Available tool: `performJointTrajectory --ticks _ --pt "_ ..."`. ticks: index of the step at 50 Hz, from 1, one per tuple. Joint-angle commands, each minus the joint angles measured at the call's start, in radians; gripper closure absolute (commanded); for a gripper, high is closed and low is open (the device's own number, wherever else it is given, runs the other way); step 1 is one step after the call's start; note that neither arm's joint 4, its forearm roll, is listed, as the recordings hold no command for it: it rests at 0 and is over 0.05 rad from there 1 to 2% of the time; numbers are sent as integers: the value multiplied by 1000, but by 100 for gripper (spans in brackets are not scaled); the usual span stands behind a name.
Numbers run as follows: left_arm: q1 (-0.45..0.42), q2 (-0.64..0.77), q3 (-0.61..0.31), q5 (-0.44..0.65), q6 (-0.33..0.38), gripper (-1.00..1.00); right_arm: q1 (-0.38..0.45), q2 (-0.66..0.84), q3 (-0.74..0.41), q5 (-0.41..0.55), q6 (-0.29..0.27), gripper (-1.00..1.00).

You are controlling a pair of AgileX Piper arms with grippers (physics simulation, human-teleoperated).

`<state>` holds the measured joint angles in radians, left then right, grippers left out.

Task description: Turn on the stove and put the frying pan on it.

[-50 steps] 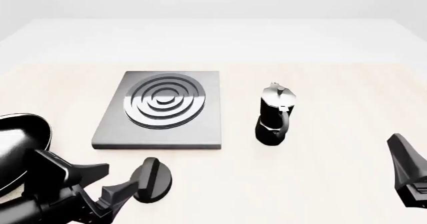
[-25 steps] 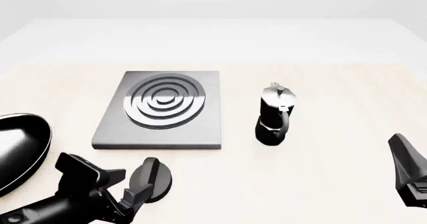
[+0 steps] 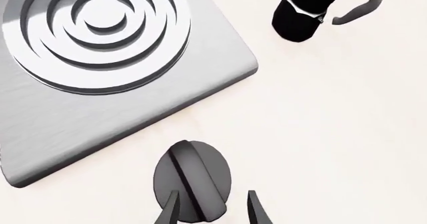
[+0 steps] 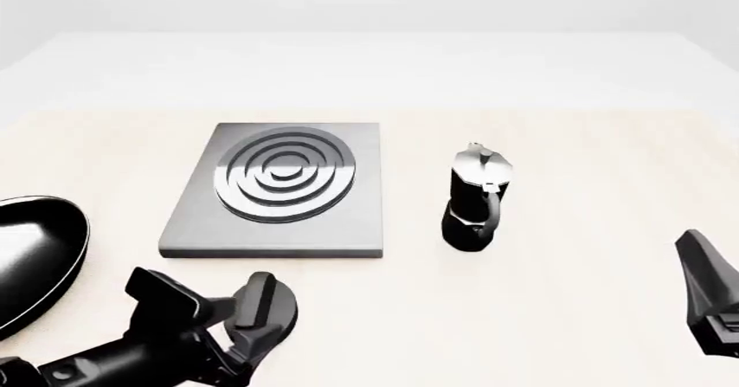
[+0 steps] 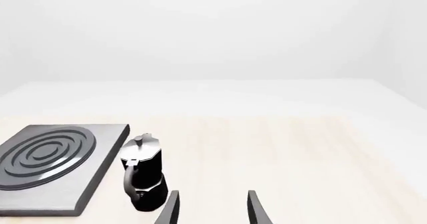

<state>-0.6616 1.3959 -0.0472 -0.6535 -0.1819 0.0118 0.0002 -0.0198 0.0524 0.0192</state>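
Observation:
The stove (image 4: 277, 198) is a grey slab with silver rings, left of the table's middle; it also fills much of the left wrist view (image 3: 100, 48). Its black knob (image 4: 266, 316) lies on the table just in front of the slab. My left gripper (image 4: 208, 300) is open at the knob's near left side. In the left wrist view the knob (image 3: 192, 181) sits just ahead of the open gripper (image 3: 212, 210), with one fingertip (image 3: 170, 209) over its edge. The frying pan (image 4: 35, 257) lies at the far left, its handle out of view. My right gripper (image 4: 707, 287) hangs open and empty at the near right (image 5: 212, 209).
A black moka pot (image 4: 473, 201) with a silver lid stands right of the stove, also seen in the right wrist view (image 5: 142, 176) and at the left wrist view's edge (image 3: 307, 11). The pale table (image 4: 577, 145) stretches back to a white wall.
My left gripper has swung right from in front of the frying pan to the knob, and its fingers now reach the knob's side. The right arm has barely moved.

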Motion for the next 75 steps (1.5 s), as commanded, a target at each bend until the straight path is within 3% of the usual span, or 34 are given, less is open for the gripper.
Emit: performJointTrajectory --ticks 1,8,19,44,59,68,75 --pt "-19 71 -4 -60 -5 -100 -5 0 0 1 3 -100" --pt "-43 118 -3 -108 -16 -100 -9 0 2 -1 2 -100" --pt "-147 79 -19 -59 -47 -100 -14 0 -2 3 3 -100" --pt "-325 -343 -139 371 -75 -100 -12 0 -14 10 4 -100" --pt "-322 -586 -211 611 -57 -100 -8 0 -24 16 5 -100" --pt "-274 -748 -277 807 -18 -100 -3 0 -33 19 5 -100" --pt "-190 -875 -314 971 27 -100 7 0 -37 21 8 -100"
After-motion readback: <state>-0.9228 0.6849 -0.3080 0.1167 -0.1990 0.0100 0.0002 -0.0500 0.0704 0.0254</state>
